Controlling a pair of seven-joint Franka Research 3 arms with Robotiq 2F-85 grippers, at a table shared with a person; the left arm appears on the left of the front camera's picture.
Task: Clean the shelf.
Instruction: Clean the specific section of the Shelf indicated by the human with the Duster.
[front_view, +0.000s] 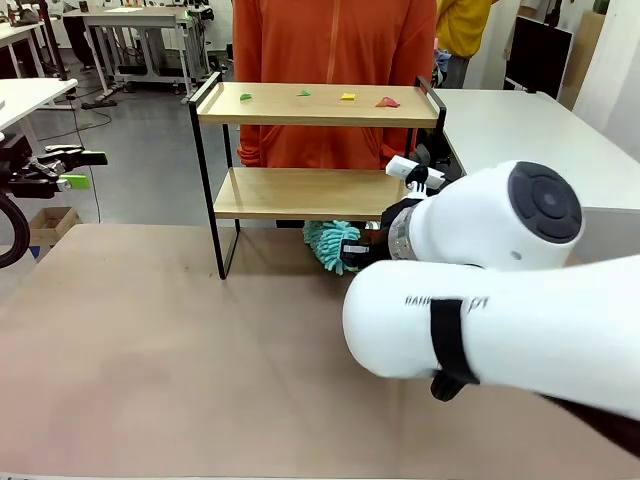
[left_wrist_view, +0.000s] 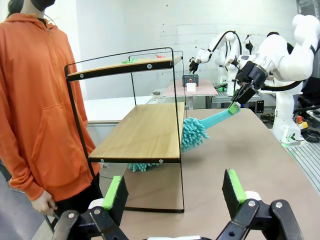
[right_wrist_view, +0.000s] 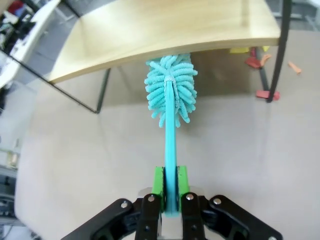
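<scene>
Small two-tier shelf (front_view: 300, 192) (left_wrist_view: 140, 130) (right_wrist_view: 165, 25), two light wooden boards in a thin black metal frame, is standing at the far side of the tan worktop (front_view: 150, 350), directly in front of a person in an orange hoodie (front_view: 330, 50) (left_wrist_view: 40, 100). Four small coloured scraps are lying in a row on the top board: two green (front_view: 245, 97) (front_view: 304, 93), one yellow (front_view: 347, 97), one red (front_view: 387, 102). Right tool (right_wrist_view: 170, 185) (left_wrist_view: 237, 102) is pinching the end of a teal plastic-handled duster with a fluffy teal microfibre head (right_wrist_view: 171, 85) (left_wrist_view: 192, 134) (front_view: 330, 245), green pads pressing flat on both sides of the handle. The handle is slanting down toward the shelf; the head is sitting tucked under the near edge of the lower board, low over the worktop. Left tool (left_wrist_view: 173, 189) (front_view: 85, 169) is hovering off to the shelf's left end, well apart from it, fingers spread wide and gripping nothing. Person's hand (left_wrist_view: 44, 204) is hanging at their side beside the frame.
</scene>
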